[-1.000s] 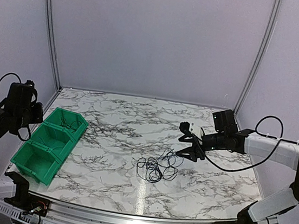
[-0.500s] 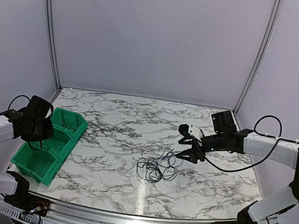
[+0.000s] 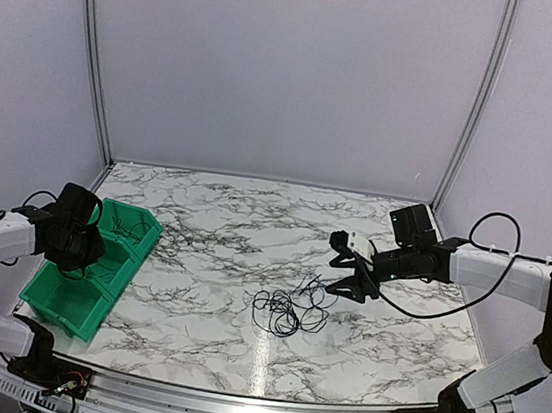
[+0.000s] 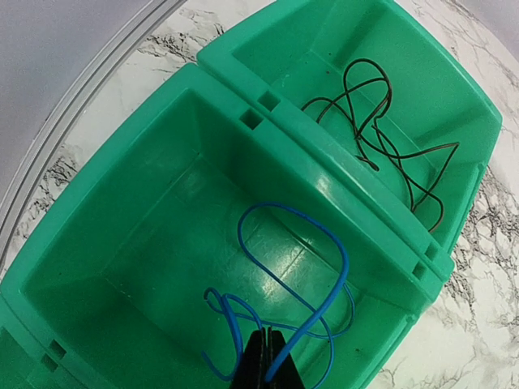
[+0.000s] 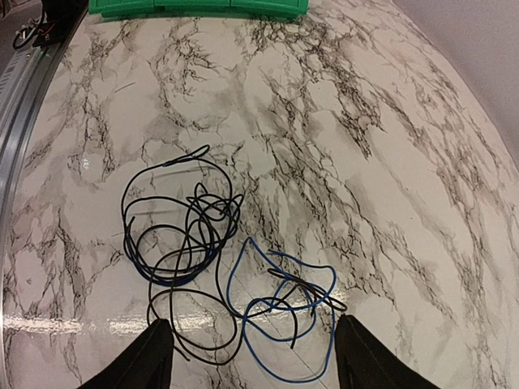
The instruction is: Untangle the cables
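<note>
Green plastic, a three-part bin (image 3: pixel 63 318), sits beneath the left tool (image 3: pixel 75 240) from above. The cables (image 3: pixel 288 311) lie knotted on the marble tabletop (image 3: pixel 214 219) just ahead of the right tool (image 3: pixel 350 279). Through the left wrist, that tool is pinched tight on a blue cable (image 4: pixel 300 275) dangling into one compartment, with a black cable (image 4: pixel 389 146) lying alone in the next one beyond. Through the right wrist, the jaws stand wide and empty over the knot. Two look sorted; most remains, I'd say.
</note>
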{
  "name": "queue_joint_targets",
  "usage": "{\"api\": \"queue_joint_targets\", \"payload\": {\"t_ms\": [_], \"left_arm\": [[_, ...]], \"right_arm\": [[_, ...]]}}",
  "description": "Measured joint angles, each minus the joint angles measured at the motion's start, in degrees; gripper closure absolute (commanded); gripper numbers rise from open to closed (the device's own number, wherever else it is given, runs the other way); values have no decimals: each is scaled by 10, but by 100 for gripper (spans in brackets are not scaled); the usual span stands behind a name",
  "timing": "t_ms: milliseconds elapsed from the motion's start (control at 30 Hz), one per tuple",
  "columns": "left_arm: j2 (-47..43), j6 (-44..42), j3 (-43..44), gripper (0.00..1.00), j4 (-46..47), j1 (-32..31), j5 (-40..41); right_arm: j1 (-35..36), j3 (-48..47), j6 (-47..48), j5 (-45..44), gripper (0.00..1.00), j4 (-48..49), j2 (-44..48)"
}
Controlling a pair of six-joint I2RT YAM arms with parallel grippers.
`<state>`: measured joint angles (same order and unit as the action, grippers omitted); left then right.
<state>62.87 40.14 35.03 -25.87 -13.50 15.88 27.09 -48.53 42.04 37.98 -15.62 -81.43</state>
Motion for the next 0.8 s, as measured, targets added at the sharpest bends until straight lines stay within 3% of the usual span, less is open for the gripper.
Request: {"api": "queue_joint_targets", "payload": {"t_ms": [233,600,633,700,733,800], "left_arm": [[0,-1,0,100,16,25,-15],[37,-17,-2,94,50,46,-106],[28,-17,-2,89,49,46,-103],[2,-17,-3,63,44,46,-96],[-13,-16,-3,47,40,46,-92],[-39,-19,-1,3,28,45,-84]], "right_arm": [[0,-3,3,0,32,-10,0],[0,-3,5,0,32,-16,0],[0,-3,5,0,32,-16,0],[0,-3,6,0,32,-16,0],[0,-3,7,0,32,-16,0],[0,-3,7,0,32,-16,0]]}}
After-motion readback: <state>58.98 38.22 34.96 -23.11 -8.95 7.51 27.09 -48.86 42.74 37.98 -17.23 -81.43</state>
